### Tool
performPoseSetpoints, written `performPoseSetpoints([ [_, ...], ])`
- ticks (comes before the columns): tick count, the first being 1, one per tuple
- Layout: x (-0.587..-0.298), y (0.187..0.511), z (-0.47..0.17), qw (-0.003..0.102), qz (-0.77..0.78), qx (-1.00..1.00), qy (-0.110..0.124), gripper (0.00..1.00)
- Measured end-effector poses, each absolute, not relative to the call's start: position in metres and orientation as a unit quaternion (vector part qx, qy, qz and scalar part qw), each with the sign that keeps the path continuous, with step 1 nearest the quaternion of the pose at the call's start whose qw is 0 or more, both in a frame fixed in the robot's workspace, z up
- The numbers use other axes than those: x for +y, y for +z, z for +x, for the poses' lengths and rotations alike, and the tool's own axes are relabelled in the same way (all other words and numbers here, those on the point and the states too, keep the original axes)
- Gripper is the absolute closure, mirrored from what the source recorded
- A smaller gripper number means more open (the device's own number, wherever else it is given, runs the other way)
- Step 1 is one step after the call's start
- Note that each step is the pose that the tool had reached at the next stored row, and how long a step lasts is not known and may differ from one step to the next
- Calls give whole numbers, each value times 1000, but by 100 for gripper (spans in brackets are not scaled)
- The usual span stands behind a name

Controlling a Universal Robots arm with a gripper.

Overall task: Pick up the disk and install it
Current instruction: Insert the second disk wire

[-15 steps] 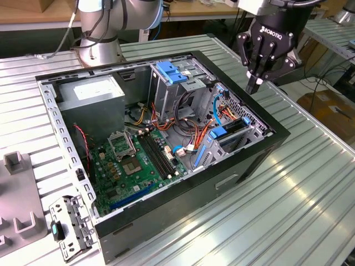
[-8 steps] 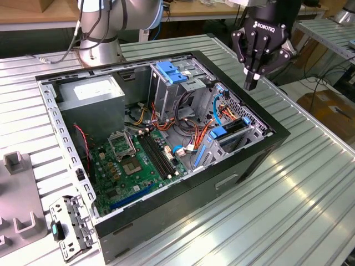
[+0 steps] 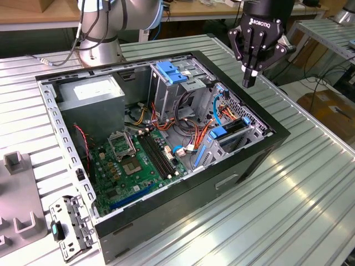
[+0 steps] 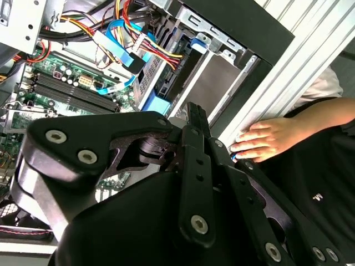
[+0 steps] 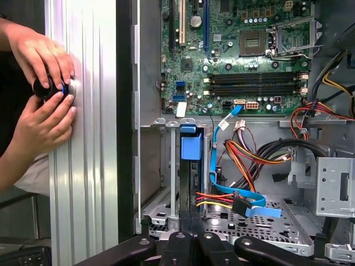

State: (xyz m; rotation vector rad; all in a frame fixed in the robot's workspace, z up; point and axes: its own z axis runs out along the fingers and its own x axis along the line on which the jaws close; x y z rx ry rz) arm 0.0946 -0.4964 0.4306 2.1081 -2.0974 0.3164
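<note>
Gripper point(image 3: 249, 82) fingers pinched together, empty, hovering above the case point(image 3: 252, 152) corner. Disk point(image 3: 228, 134) sits in its bay w/ blue rails, prob installed already.

one open computer case point(image 3: 166, 210), one motherboard point(image 3: 133, 160) inside it, one grey power-supply box point(image 3: 91, 94), one black gripper point(image 3: 249, 83) above the case, and two hands point(image 5: 44, 119) on the table edge.
</note>
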Motion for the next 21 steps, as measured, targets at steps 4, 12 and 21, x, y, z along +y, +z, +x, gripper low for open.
performPoseSetpoints([
  [4, -496, 431, 95, 75, 703, -699, 105, 89],
  [12, -495, 431, 95, 80, 702, -699, 110, 89],
  [21, -475, 415, 95, 98, 700, -696, 129, 89],
])
